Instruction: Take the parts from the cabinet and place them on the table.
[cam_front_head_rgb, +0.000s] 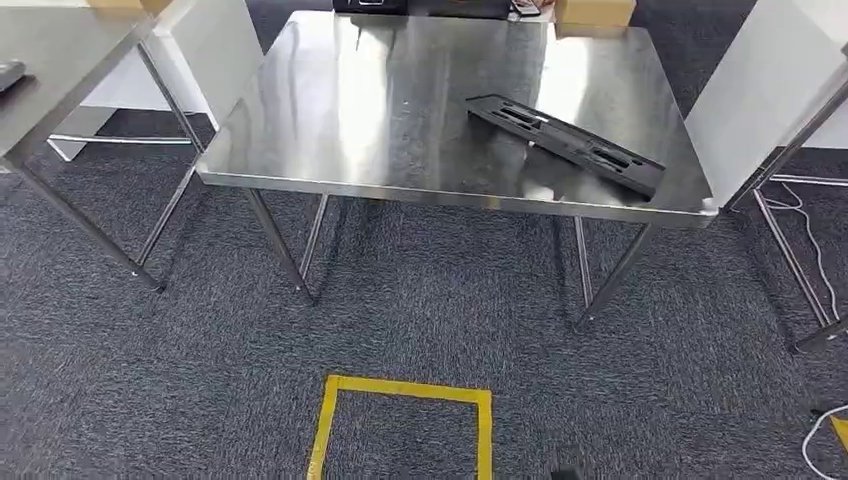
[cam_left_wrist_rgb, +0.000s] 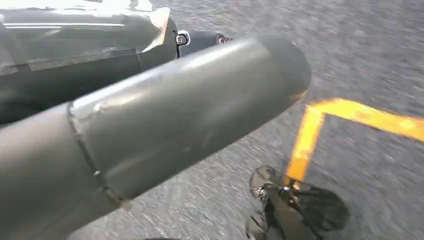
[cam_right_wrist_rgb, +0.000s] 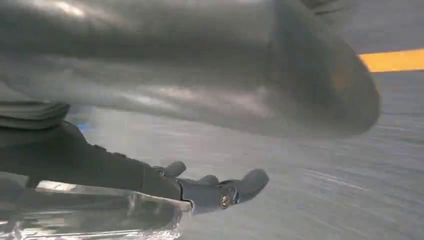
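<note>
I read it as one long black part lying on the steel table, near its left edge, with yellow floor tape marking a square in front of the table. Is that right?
Not quite. In the head view the long black part lies toward the right side of the steel table, not its left edge. The rest holds: one part on the table, and the yellow floor tape marks a square in front of it.

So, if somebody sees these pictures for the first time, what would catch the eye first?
Most likely the shiny steel table in the middle of the head view, with a long black part lying flat at an angle near its right front corner. Next comes the yellow tape square on the grey carpet in front of the table.
</note>
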